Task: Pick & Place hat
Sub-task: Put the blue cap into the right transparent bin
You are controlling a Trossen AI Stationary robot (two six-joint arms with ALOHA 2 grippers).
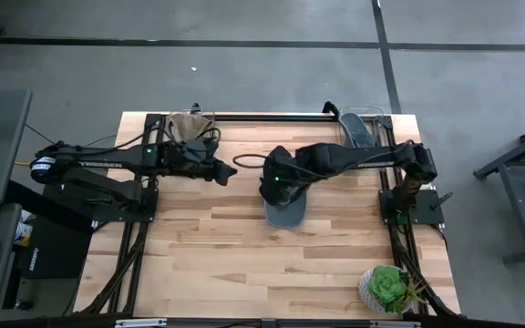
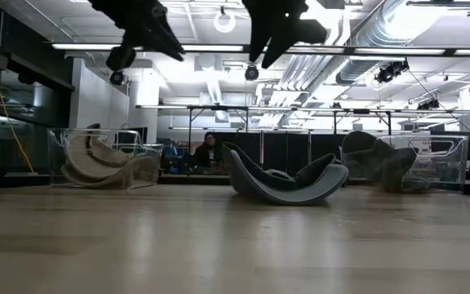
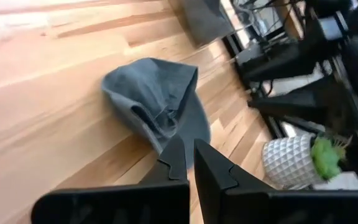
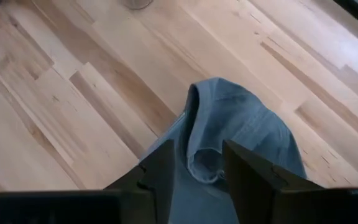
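The grey hat lies upside down on the wooden table, near its middle, touched by neither arm. Directly above the hat hovers the right gripper, fingers spread apart and empty. Off to the hat's side the left gripper hangs with fingers pressed nearly together, holding nothing

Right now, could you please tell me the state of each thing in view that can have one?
Grey hat: lying on the table, not gripped.
Right gripper: open, above the hat.
Left gripper: shut, empty, raised over the table.
Left bin: holds a tan hat.
Right bin: holds a dark hat.
Potted plant: upright at the table corner.
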